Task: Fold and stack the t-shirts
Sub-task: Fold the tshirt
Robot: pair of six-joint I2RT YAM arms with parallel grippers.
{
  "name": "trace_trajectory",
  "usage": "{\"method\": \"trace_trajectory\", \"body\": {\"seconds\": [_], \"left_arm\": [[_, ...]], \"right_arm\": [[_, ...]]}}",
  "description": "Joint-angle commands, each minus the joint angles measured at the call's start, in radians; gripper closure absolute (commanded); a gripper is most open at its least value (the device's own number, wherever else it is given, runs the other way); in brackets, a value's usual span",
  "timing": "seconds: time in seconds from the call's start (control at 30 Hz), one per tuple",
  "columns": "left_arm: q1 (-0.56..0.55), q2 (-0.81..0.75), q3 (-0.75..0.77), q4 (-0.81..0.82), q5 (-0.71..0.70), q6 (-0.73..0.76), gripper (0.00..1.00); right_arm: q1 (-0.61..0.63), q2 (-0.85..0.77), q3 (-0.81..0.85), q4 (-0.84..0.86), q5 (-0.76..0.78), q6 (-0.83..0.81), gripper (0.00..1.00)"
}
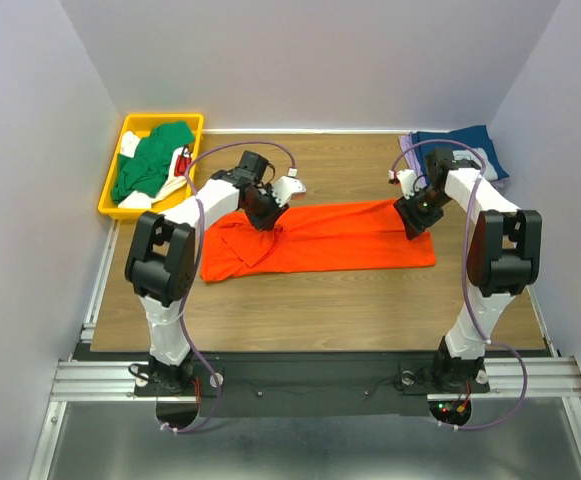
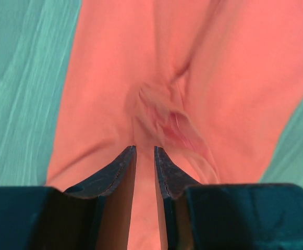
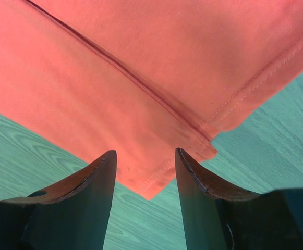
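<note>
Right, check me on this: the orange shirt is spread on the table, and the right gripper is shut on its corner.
Not shut: the right wrist view shows the right gripper open, jaws apart over that corner. The orange shirt is spread on the table.
</note>
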Motion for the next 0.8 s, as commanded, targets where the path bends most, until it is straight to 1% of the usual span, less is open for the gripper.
{"method": "trace_trajectory", "body": {"seconds": [0.0, 0.1, 0.2, 0.27, 0.37, 0.4, 0.43, 0.47, 0.5, 0.53, 0.6, 0.67, 0.73, 0.77], "left_arm": [[-0.033, 0.059, 0.071, 0.038, 0.031, -0.042, 0.68], [-0.053, 0.124, 0.094, 0.046, 0.023, -0.066, 0.68], [-0.056, 0.156, 0.072, 0.063, -0.003, -0.086, 0.68], [-0.058, 0.152, 0.052, 0.08, -0.023, -0.102, 0.67], [-0.055, 0.075, 0.043, 0.075, -0.009, -0.149, 0.63], [-0.055, 0.004, 0.034, 0.084, -0.015, -0.17, 0.62], [-0.053, -0.038, 0.025, 0.092, -0.026, -0.224, 0.6], [-0.053, -0.08, 0.011, 0.098, -0.038, -0.247, 0.58], [-0.05, -0.165, -0.03, 0.107, -0.04, -0.27, 0.56], [-0.049, -0.208, -0.087, 0.122, -0.041, -0.31, 0.56], [-0.047, -0.306, -0.142, 0.139, -0.067, -0.357, 0.56], [-0.044, -0.35, -0.184, 0.136, -0.093, -0.394, 0.56], [-0.034, -0.393, -0.247, 0.136, -0.107, -0.45, 0.59], [-0.03, -0.401, -0.289, 0.136, -0.113, -0.486, 0.63]], "right_arm": [[-0.004, 0.017, 0.042, 0.023, -0.027, 0.015, 0.46], [-0.006, 0.038, 0.053, 0.023, -0.042, 0.018, 0.47], [-0.006, 0.063, 0.076, 0.021, -0.062, 0.031, 0.47], [-0.004, 0.069, 0.09, 0.021, -0.074, 0.044, 0.47], [-0.002, 0.075, 0.105, 0.018, -0.104, 0.058, 0.48], [-0.002, 0.077, 0.103, 0.018, -0.116, 0.058, 0.48], [-0.002, 0.08, 0.099, 0.018, -0.117, 0.058, 0.48], [-0.001, 0.081, 0.094, 0.018, -0.116, 0.058, 0.48], [-0.001, 0.087, 0.088, 0.018, -0.111, 0.052, 0.48], [-0.002, 0.101, 0.074, 0.02, -0.096, 0.047, 0.49], [0.019, 0.113, 0.059, 0.02, -0.075, 0.035, 0.5], [0.022, 0.123, 0.045, 0.02, -0.058, 0.03, 0.5], [0.027, 0.132, 0.019, 0.02, -0.041, 0.028, 0.52], [0.031, 0.13, -0.007, 0.02, -0.033, 0.025, 0.53]]}}
